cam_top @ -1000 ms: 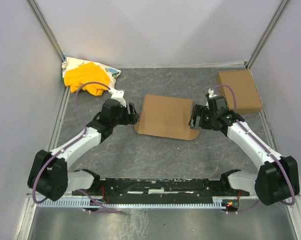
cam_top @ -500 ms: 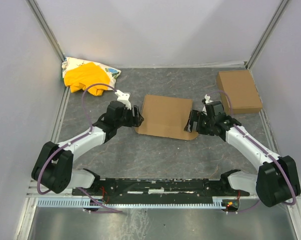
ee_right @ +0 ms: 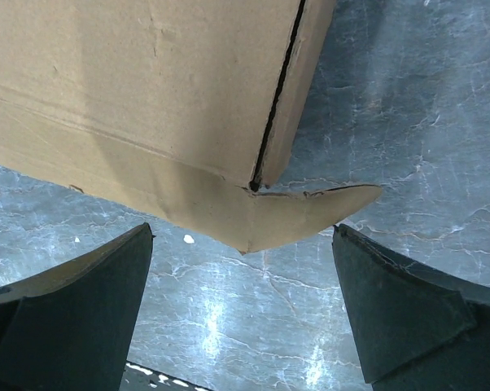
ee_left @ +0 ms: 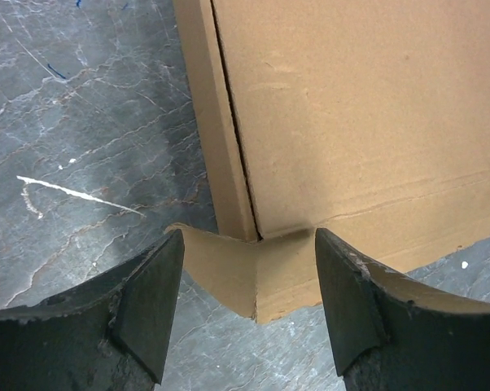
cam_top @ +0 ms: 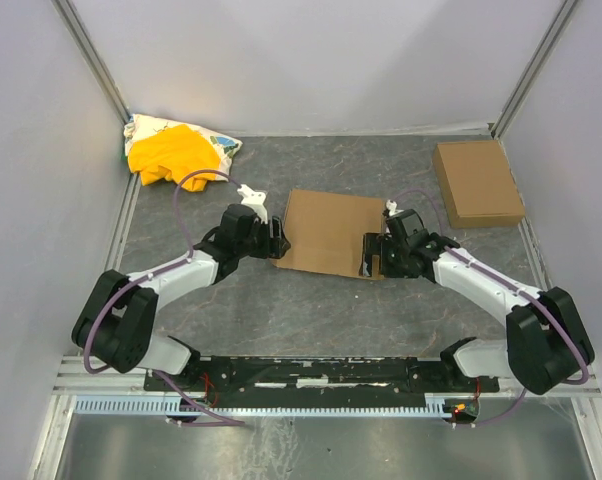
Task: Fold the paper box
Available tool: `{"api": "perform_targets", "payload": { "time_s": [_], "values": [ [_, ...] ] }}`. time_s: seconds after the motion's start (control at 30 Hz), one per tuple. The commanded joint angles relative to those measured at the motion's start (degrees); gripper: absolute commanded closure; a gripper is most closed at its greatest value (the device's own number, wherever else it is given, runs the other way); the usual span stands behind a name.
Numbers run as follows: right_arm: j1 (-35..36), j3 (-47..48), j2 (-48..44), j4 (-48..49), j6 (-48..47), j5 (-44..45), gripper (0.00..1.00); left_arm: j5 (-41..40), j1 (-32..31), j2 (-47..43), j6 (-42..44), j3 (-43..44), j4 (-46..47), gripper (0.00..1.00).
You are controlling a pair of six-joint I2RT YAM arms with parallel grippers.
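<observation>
Top external: paper box [cam_top: 331, 232] lid down, contents hidden; smaller cardboard box [cam_top: 478, 183] shut.

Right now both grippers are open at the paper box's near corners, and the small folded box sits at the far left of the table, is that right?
Not quite: the small folded box sits at the far right, as the top view shows. The rest holds.

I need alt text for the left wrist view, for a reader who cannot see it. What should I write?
A corner of the brown paper box lies on the grey marbled table, with a small flap sticking out toward the camera. The left gripper frames that flap, its dark jaws open on either side.
</observation>
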Motion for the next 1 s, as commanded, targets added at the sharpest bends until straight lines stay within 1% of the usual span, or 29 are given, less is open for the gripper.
{"api": "perform_targets", "payload": {
  "time_s": [0.0,0.07,0.27,0.4,0.67,0.97],
  "values": [
    [1.3,2.3,-0.1,1.0,-0.2,3.2,0.01,2.4,-0.4,0.5,3.0,1.7,3.2,0.28],
    [1.6,1.8,-0.5,1.5,-0.2,3.8,0.01,2.5,-0.7,0.4,2.9,1.5,3.5,0.28],
    [2.0,1.1,-1.2,4.2,-0.1,1.4,0.01,5.1,-1.4,1.5,1.8,0.8,6.4,0.28],
    [2.4,1.4,-1.2,4.6,0.0,-0.8,0.01,6.4,-2.1,2.2,1.8,1.7,5.2,0.29],
    [3.1,2.6,-2.3,1.8,0.7,-3.0,0.01,7.0,-3.0,1.1,2.4,4.7,-3.3,0.3],
    [3.4,4.7,-1.3,-1.7,0.3,-4.3,0.0,8.9,-4.1,2.7,3.4,9.7,-12.6,0.31]
  ]
}}
